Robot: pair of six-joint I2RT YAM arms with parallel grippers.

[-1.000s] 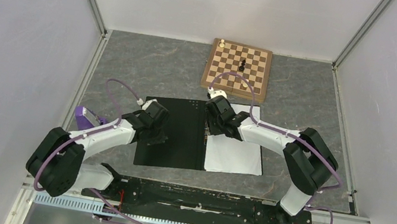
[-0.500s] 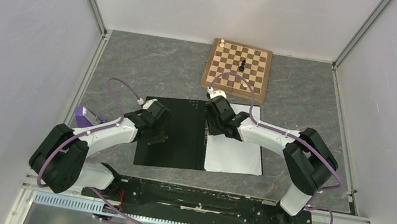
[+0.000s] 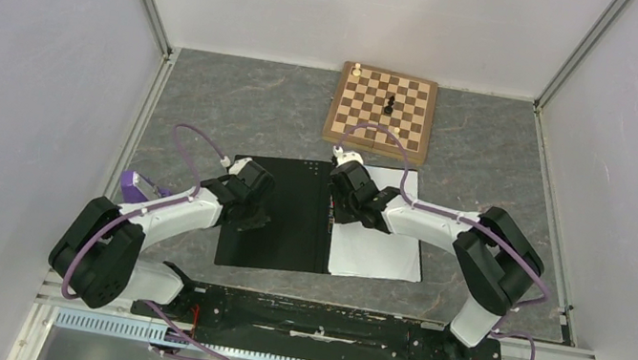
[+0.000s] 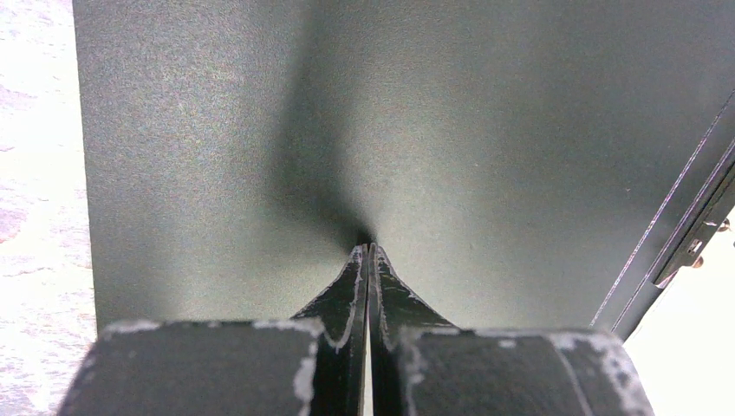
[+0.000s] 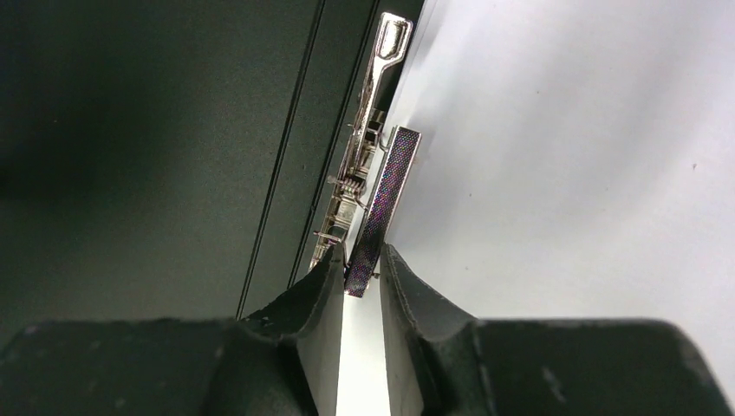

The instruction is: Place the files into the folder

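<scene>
Right claw (image 5: 361, 260) shifted slightly, gripping clip (image 5: 386, 186) lying near-far along folder (image 3: 279, 222).

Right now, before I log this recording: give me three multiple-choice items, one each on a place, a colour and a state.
1. The white paper sheets lie on the flat open folder's: A left half; B right half; C closed cover.
2. The folder's inner face is: A red; B black; C yellow.
3. The left gripper is: A wide open; B holding a sheet; C shut.

Key: B, the sheets lie right of the metal spine clip; B, both wrist views show black card; C, its fingers meet, tips on the bare cover.
</scene>
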